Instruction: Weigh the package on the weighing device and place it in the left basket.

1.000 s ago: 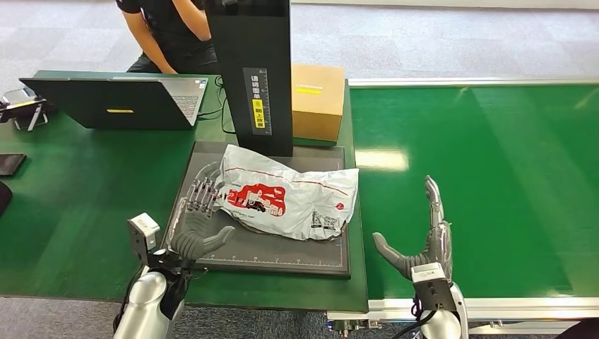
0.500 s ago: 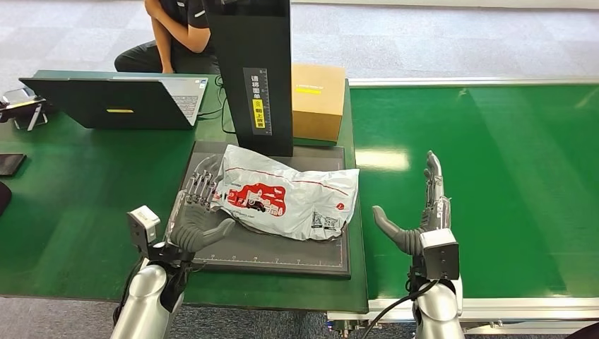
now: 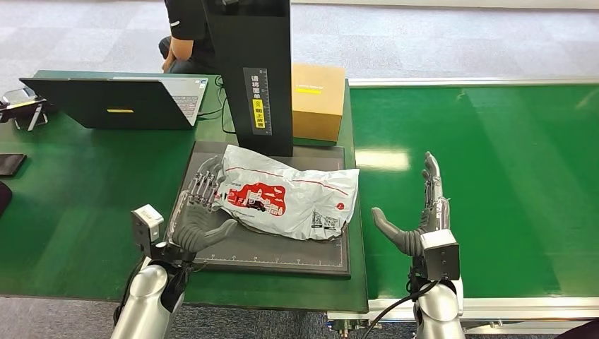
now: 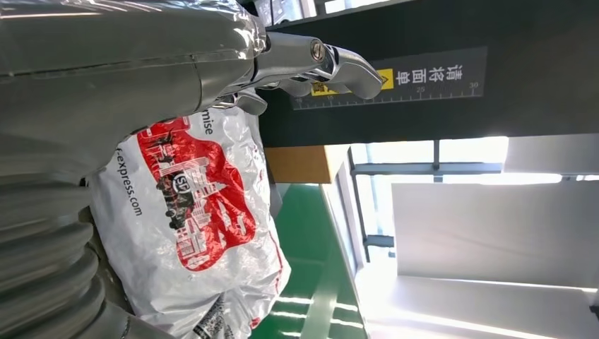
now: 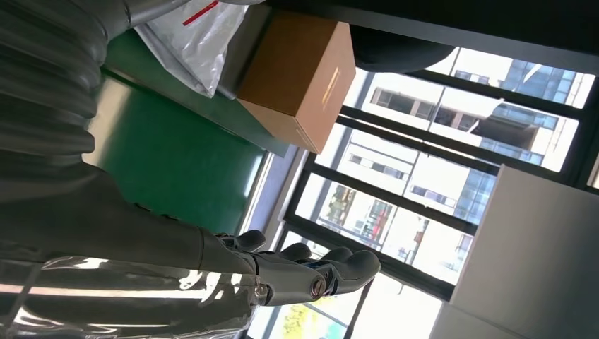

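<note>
At the counter's (image 3: pixel 70 205) far left corner a laptop (image 3: pixel 116 101) is sitting open, with a person (image 3: pixel 185 37) sitting just behind that edge. Nearer the middle, the weighing device (image 3: pixel 219 251) is lying flat against the counter's right edge, its black column (image 3: pixel 253 70) rising from its far side and a cardboard box (image 3: pixel 318 100) standing just behind it.

The package (image 3: pixel 289 199), a white mailer with red print, is lying on the device's platform, towards its right half.

The left hand (image 3: pixel 200 212) is resting at the package's left end, fingers (image 3: pixel 206 181) spread along the bag's edge and thumb sticking out in front of its near side; it appears to be touching, but a closed hold is not evident. From the left wrist view the package (image 4: pixel 191 233) is sitting just beside the hand (image 4: pixel 106 85).

The right hand (image 3: pixel 420 219) is hovering over the green belt (image 3: pixel 494 176), off the counter's right edge, fingers straight and thumb out, holding nothing and standing apart from the package.

Judgement: a two-handed scoop is being prepared. Risks: the slick, limp bag is likely to sag or slide if the hands close unevenly; the left fingers may push it rightwards off the platform instead of getting beneath; lifting may drag it against the column.
</note>
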`<state>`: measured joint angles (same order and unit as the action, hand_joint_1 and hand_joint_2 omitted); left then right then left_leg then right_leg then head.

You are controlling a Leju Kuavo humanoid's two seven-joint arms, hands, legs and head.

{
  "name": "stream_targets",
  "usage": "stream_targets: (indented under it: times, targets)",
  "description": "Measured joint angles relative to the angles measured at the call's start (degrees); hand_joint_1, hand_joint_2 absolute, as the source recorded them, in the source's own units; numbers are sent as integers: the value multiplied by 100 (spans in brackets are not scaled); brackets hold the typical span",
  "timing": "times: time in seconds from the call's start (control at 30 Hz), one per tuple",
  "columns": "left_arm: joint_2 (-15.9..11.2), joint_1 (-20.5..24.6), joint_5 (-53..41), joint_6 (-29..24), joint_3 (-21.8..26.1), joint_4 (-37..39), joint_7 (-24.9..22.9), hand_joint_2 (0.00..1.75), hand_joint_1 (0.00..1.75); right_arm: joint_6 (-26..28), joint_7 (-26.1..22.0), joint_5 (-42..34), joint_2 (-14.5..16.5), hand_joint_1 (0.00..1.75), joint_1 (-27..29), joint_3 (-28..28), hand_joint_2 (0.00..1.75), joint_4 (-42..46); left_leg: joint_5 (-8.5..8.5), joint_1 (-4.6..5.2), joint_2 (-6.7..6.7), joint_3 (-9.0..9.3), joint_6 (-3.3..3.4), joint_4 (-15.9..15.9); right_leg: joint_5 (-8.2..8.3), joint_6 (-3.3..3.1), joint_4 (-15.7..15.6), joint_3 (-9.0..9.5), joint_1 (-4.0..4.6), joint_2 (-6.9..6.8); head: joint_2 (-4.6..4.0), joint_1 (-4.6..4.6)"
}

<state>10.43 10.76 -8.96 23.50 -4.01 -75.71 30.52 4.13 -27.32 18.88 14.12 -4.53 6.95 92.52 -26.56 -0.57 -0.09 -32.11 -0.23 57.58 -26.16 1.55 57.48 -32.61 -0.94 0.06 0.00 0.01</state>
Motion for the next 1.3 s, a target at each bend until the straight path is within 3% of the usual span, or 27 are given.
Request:
stream_targets:
  times: [0.37, 0.73, 1.07, 1.2, 1.3]
  targets:
    - [-2, -55, -166, -108, -3, 0, -12, 175, 0, -8, -74, 77, 0, 0, -1, -128, 175, -240, 0, 0, 0, -1, 0, 0, 0, 0, 0, 0, 0, -1, 0, 0]
    - [-15, 41, -2806, -1852, -393, 38, -832, 175, 0, 31, -83, 46, -2, 0, -3, -239, 175, -368, 0, 0, -1, -1, 0, 1, 0, 0, 0, -1, 0, -1, 0, 1]
    - [8, 685, -3874, -2497, -715, 469, -1239, 175, 0, -30, -68, 46, -2, 0, -102, -333, 175, -564, 1, 0, -1, 0, 0, 1, 2, -1, 0, -1, 0, -1, 0, 0]
    - [76, 1061, -4692, -3187, -862, 775, -1664, 175, 0, -120, -55, 53, 0, 0, -166, -394, 175, -640, 1, 0, -1, -2, 0, 2, 2, -1, 0, -2, 0, -2, 0, 0]
    - [151, 1327, -4968, -3399, -987, 974, -1813, 175, 0, -139, -47, 64, 0, 0, -210, -435, 175, -683, 1, 0, -1, -2, 1, 2, 3, -1, 0, 0, -1, -1, 0, 1]
